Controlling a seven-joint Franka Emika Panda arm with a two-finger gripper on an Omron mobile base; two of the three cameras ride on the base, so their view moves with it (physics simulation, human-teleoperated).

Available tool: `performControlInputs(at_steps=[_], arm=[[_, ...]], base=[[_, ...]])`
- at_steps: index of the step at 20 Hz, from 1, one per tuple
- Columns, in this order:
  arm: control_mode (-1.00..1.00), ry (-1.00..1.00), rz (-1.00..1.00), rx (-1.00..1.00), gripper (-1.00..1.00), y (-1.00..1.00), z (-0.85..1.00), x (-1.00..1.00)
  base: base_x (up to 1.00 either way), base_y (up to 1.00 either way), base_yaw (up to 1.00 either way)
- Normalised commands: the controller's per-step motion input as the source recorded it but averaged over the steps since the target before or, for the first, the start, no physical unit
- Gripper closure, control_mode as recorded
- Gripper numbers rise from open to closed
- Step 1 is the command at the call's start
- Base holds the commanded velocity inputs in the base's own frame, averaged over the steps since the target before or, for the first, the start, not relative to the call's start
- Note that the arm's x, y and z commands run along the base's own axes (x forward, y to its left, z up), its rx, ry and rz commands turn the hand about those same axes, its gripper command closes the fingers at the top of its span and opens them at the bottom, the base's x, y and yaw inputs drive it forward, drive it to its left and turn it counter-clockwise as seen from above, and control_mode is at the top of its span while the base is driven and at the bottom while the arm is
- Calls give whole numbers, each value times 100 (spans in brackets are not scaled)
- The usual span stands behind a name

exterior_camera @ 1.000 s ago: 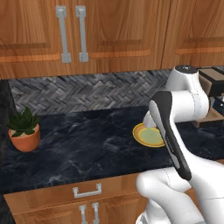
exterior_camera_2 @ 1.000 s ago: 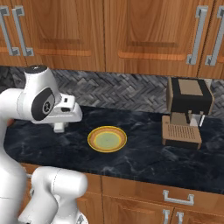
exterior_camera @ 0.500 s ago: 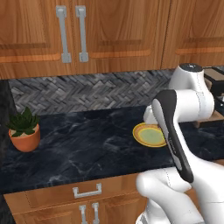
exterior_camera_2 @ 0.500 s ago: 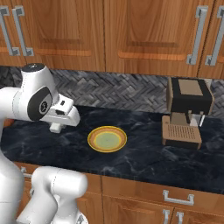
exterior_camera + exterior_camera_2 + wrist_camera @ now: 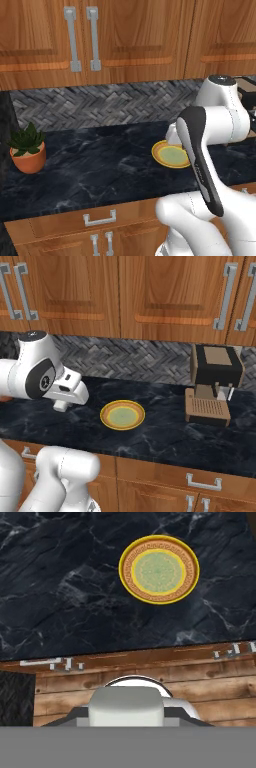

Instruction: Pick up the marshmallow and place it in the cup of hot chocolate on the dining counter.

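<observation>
item: marshmallow (image 5: 126, 706) — small white soft block, sitting between the two dark tips of the end effector (image 5: 126, 713) in the hand view. jaws drawn close and clamped on it; i read this as a firm hold.

item: end effector, position — raised above the bench (image 5: 165, 441), off to one side of the yellow plate (image 5: 122, 415); the hand view looks down over the bench edge and the wooden cabinet fronts (image 5: 150, 692) below.

item: yellow plate — bare, nothing on it, lying flat on the black veined top.

item: plant pot (image 5: 30, 157) and coffee machine (image 5: 215, 381) — at opposite ends of the bench, both well apart from the arm.

step in hand, as i judge it: carry phase — the pick looks done, and the cup of hot chocolate on the dining counter is the destination.

handling notes:
- i hold the clamp as it is; the block looks soft, so squeezing harder risks deforming it and easing off risks a drop.
- i lift clear before swinging, away from the coffee machine.
- i move the base smoothly, no jerks.
- i release only when centred over the cup, low above the liquid, to avoid a splash or a bounce off the rim.
</observation>
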Motion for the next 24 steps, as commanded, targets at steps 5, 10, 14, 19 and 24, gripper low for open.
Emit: performControlInputs(at_steps=[5,10,14,19,24], arm=[[-100,0,0,0,100,0,0,0],[-100,0,0,0,100,0,4,-7],[-100,0,0,0,100,0,2,-6],[100,0,0,0,100,0,0,-4],[100,0,0,0,100,0,0,0]], base=[[0,0,0],[0,0,0],[0,0,0],[-53,3,1],[-77,3,19]])
